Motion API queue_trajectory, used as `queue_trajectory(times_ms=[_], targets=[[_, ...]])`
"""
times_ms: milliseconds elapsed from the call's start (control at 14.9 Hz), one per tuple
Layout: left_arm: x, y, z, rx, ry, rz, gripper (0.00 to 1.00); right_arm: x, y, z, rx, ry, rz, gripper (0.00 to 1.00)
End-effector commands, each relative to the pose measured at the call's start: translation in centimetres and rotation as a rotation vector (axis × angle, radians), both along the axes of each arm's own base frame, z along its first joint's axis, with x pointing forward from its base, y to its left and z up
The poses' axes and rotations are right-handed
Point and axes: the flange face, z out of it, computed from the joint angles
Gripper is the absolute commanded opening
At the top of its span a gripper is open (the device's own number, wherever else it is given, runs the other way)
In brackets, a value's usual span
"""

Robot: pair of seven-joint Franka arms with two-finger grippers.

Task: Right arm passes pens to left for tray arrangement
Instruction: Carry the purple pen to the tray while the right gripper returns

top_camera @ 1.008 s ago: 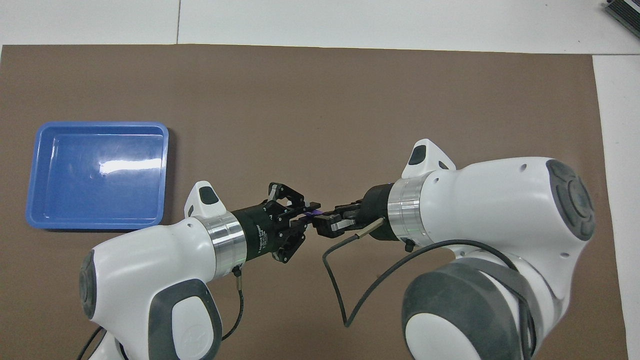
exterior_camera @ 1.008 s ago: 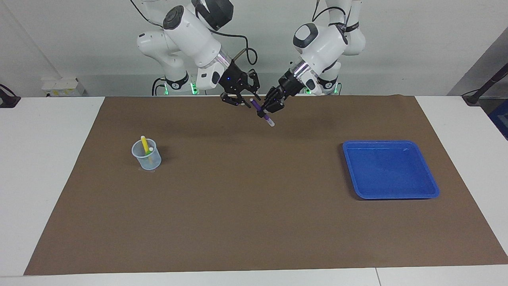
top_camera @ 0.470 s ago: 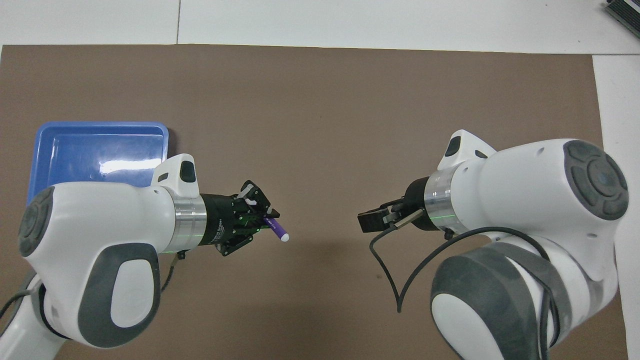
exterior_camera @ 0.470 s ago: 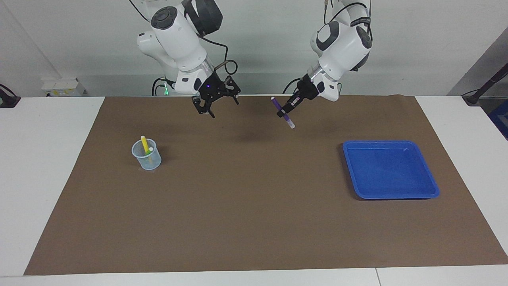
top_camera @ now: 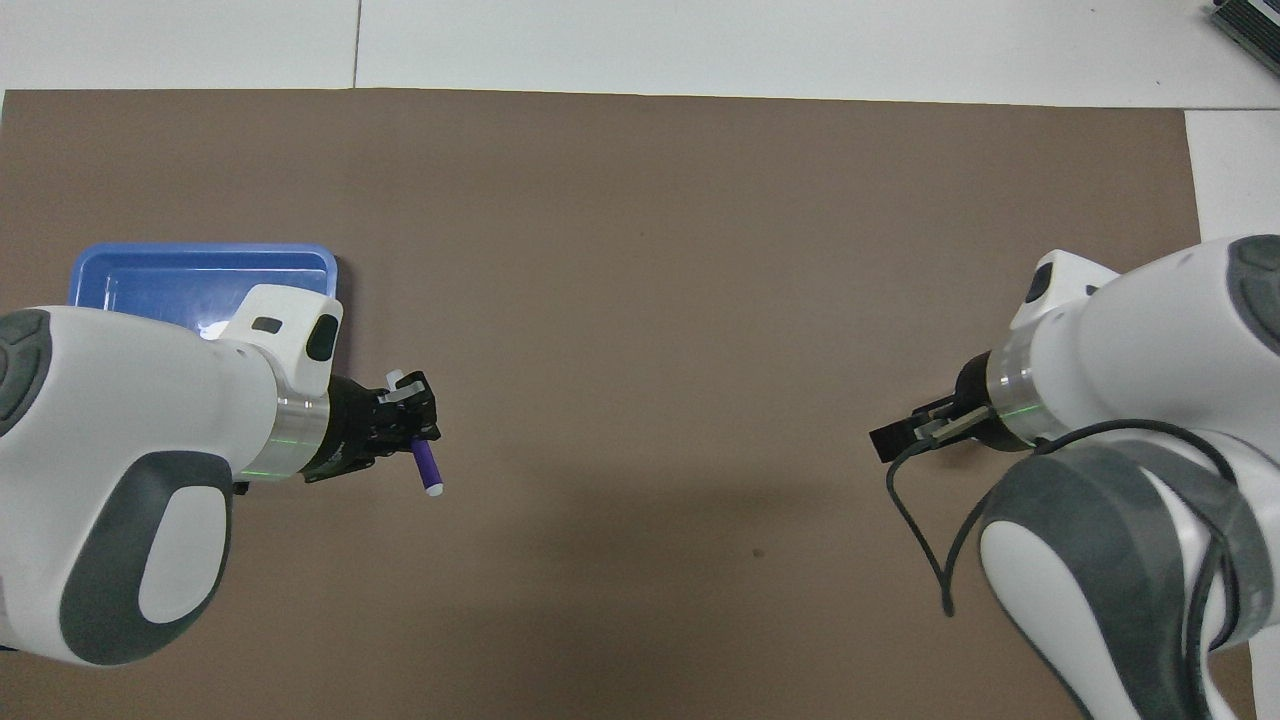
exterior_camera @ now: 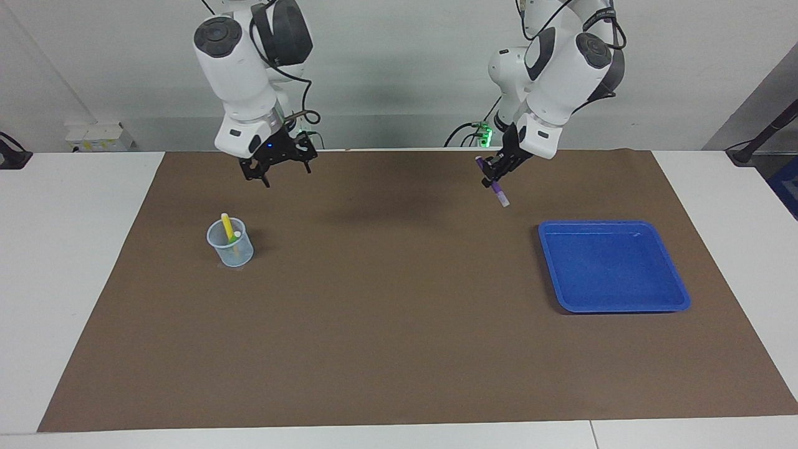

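Gripping purple pen (exterior_camera: pixel 492 181): left claw (exterior_camera: pixel 497 171); no legible writing.

Left arm (exterior_camera: pixel 564 68) raised, wrist angled down toward the tabletop's left-arm end; left gripper (exterior_camera: pixel 495 173) up in the air, fingers clamped on the purple pen (exterior_camera: pixel 492 181), which hangs tilted, whitish end lowest. Right arm (exterior_camera: pixel 240 75) raised at its own end, wrist pointing down; right gripper (exterior_camera: pixel 277 163) fingers spread wide, holding nothing.

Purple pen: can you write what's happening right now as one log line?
purple pen: held in air, tilted | left gripper: shut on it | right gripper: open, empty | tray: no pens yet
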Motion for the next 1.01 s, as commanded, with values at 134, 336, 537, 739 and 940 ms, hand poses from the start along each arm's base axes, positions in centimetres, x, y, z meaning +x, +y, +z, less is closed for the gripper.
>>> queue_trajectory(times_ms=[134, 336, 537, 739, 940], targets=[[1.8, 6.4, -0.2, 0.129, -0.041, -0.229, 0.00, -0.8, -7.3, -2.7, -0.062, 0.010, -0.020, 1.00], [2.6, 10.0, -0.9, 0.173, -0.049, -0.355, 0.00, -1.4, -9.8, -4.5, -0.062, -0.041, -0.018, 1.00], [3.9, 12.0, -3.0, 0.190, -0.036, -0.432, 0.00, -0.2, -10.8, -5.7, -0.058, -0.067, -0.036, 0.89], [5.4, 13.5, -5.1, 0.233, -0.039, -0.464, 0.00, 2.0, -10.9, -9.6, -0.074, -0.070, 0.062, 0.88], [7.0, 15.1, -7.4, 0.264, -0.051, -0.469, 0.00, 2.9, -11.0, -11.6, -0.062, -0.069, 0.254, 0.88]])
